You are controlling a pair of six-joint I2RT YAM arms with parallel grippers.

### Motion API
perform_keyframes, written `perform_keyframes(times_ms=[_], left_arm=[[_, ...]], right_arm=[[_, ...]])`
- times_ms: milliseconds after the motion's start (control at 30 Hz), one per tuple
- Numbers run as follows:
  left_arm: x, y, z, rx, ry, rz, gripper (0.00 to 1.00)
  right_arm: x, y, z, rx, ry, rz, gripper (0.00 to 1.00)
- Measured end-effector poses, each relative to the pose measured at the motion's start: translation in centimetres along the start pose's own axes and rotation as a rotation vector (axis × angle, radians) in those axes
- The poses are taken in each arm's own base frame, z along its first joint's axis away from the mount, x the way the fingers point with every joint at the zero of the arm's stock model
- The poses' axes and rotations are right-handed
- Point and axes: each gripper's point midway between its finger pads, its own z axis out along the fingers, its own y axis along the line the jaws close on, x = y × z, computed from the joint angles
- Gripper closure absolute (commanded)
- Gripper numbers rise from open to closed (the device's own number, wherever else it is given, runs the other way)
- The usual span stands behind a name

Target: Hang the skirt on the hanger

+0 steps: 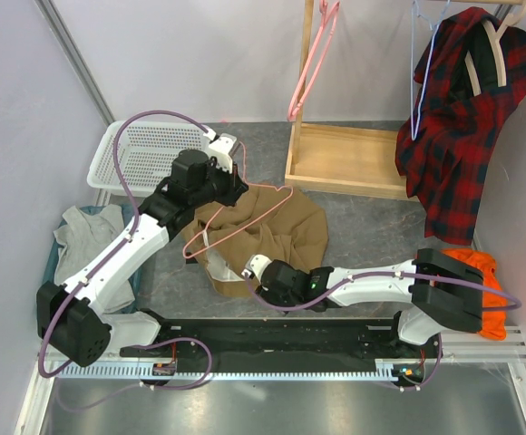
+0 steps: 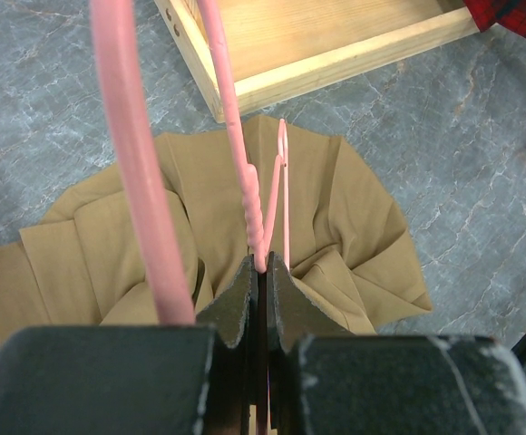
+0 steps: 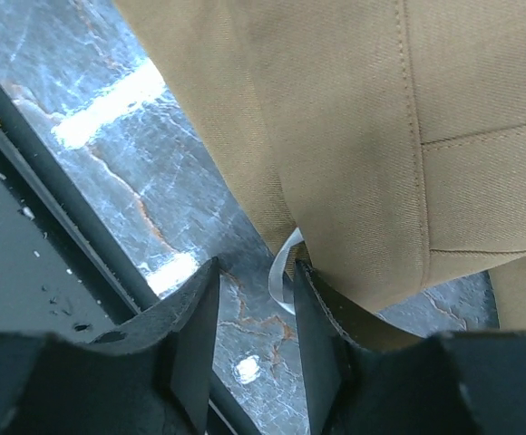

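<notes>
The left arm rises from its base at the 7 o'clock corner of the top view. It runs up toward 12 o'clock, then bends at the elbow, and its wrist turns toward 3 o'clock. The left gripper (image 1: 237, 184) ends over the far-left edge of the skirt (image 1: 277, 231). In its wrist view the left gripper (image 2: 261, 270) has its fingers (image 2: 236, 304) pressed together on the thin wire of the pink hanger (image 2: 143, 181). That wire loops up and away over the cloth.

From above, the hanger (image 1: 241, 228) lies slanted across the skirt from about 8 o'clock to 2 o'clock. The skirt is a crumpled tan heap on the grey table (image 1: 363, 227), at the middle of the workspace. It lies just toward 7 o'clock from the wooden rack base (image 1: 345, 161).

The right arm starts at its base near 4 o'clock and stretches low and almost straight toward 9 o'clock. The right gripper (image 1: 255, 268) reaches the near edge of the skirt, at its 6 o'clock side. In the right wrist view the right gripper (image 3: 252, 313) has its fingers (image 3: 190, 335) apart. A pale ribbon loop (image 3: 283, 272) hangs between them, unpinched. The skirt (image 3: 354, 136) hem drapes just above, touching the finger on the 3 o'clock side.

A plaid shirt (image 1: 462, 127) hangs at 2 o'clock, and a white basket (image 1: 145, 154) sits at 10 o'clock.
</notes>
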Motion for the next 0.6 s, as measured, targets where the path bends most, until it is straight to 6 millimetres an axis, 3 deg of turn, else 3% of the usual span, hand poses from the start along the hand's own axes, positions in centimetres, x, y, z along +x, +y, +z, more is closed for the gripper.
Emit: perform_keyframes(times_ms=[33,67,133,167,200,600], left_arm=[[0.0,0.0,0.0,0.0,0.0,0.0,0.98],[0.0,0.0,0.0,0.0,0.001,0.0,0.98],[0.1,0.0,-0.1,0.0,0.001,0.0,0.98],[0.1,0.0,-0.1,0.0,0.0,0.0,0.98],[0.1,0.0,-0.2,0.0,0.0,0.0,0.98],[0.1,0.0,-0.5,-0.004,-0.005,0.001,0.98]], right_arm=[[0.0,-0.1,0.0,0.006,0.0,0.005,0.6],[0.0,-0.1,0.0,0.012,-0.001,0.008,0.71],[-0.1,-0.3,0.1,0.022,-0.002,0.016,0.83],[-0.2,-0.3,0.2,0.028,-0.002,0.023,0.96],[-0.4,-0.4,0.3,0.035,-0.004,0.028,0.99],[0.1,-1.7,-0.7,0.11,0.023,0.051,1.0]])
